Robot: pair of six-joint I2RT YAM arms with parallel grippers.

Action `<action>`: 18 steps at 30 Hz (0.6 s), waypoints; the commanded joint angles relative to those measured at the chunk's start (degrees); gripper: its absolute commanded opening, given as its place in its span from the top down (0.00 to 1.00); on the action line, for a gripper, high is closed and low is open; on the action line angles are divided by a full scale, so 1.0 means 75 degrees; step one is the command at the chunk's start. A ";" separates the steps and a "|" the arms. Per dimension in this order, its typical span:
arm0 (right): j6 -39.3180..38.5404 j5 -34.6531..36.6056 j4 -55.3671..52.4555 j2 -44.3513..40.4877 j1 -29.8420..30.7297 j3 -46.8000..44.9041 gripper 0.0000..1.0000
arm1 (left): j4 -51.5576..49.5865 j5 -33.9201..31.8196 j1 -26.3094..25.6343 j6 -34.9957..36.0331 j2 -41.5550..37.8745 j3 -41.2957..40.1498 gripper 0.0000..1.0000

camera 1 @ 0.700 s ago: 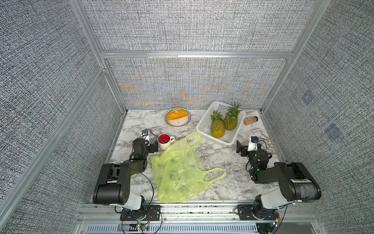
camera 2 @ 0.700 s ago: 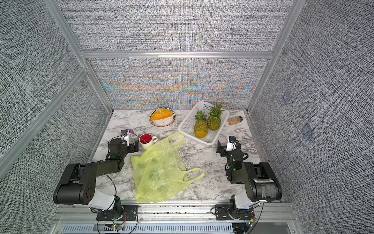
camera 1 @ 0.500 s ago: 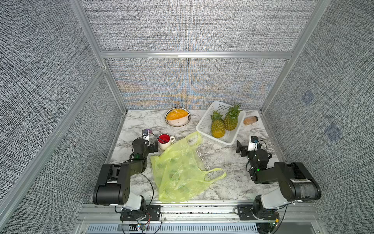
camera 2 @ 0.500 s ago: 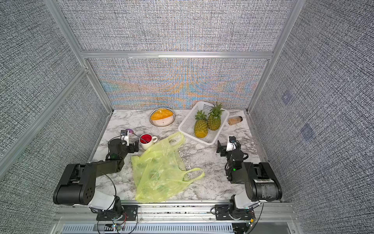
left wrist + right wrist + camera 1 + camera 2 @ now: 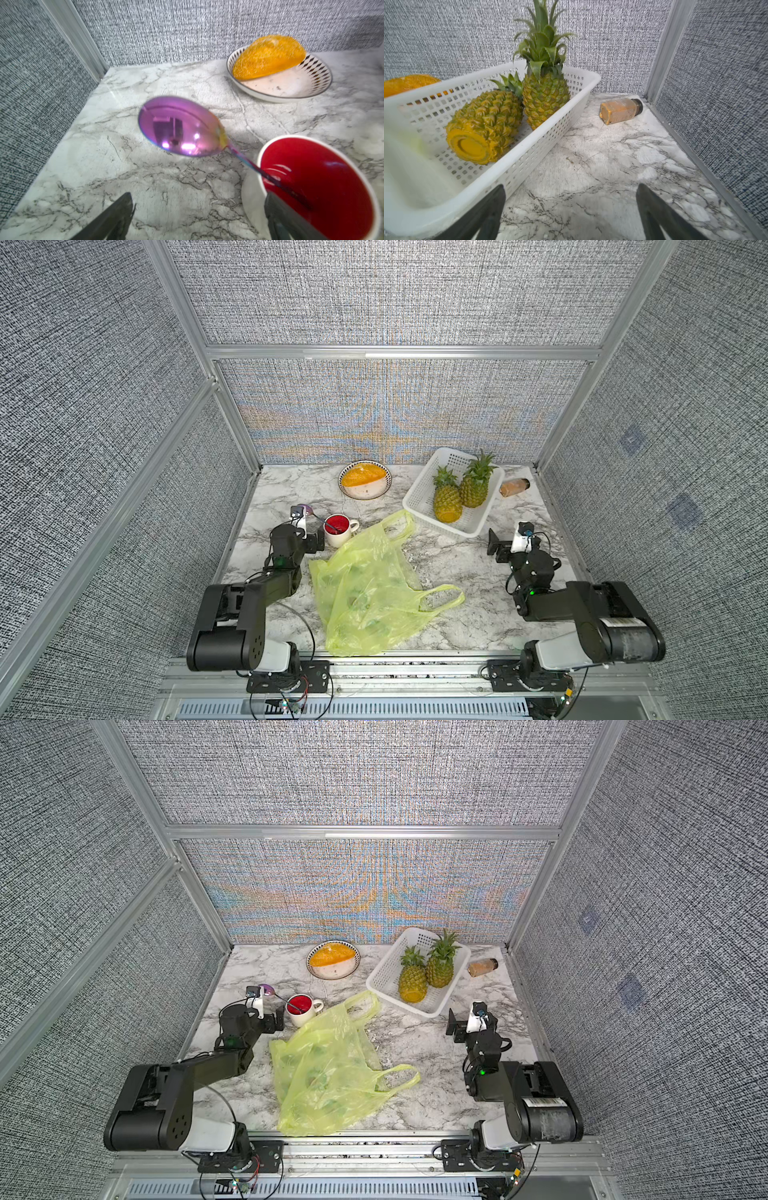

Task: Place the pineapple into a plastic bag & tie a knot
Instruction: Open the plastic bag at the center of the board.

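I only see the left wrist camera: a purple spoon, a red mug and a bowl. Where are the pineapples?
Observer: In the white basket, back right: a smaller pineapple beside a taller pineapple.
Child: Where's the bag?
Observer: The plastic bag lies flat in the middle of the table, handles untied.
Child: Is the other gripper holding something?
Observer: No, the right gripper is open and empty, near the basket.

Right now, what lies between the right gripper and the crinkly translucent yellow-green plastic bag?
Only bare white marble tabletop, seen in both top views, separates the right gripper from the plastic bag.
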 commanded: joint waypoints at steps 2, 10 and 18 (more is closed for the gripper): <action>0.0431 0.0713 -0.0904 -0.1239 0.0045 -0.0123 0.02 | -0.0808 -0.0344 -0.0010 -0.0237 -0.1160 -0.0250 0.00; 0.2392 0.1242 -0.4256 -0.3047 -0.0130 0.0630 0.02 | -0.4713 -0.3069 0.0011 -0.2617 -0.4442 0.0079 0.00; 0.1715 -0.1386 -0.7274 -0.2439 0.0075 0.2715 0.02 | -0.6370 -0.1762 0.0009 -0.2997 -0.6969 0.0164 0.00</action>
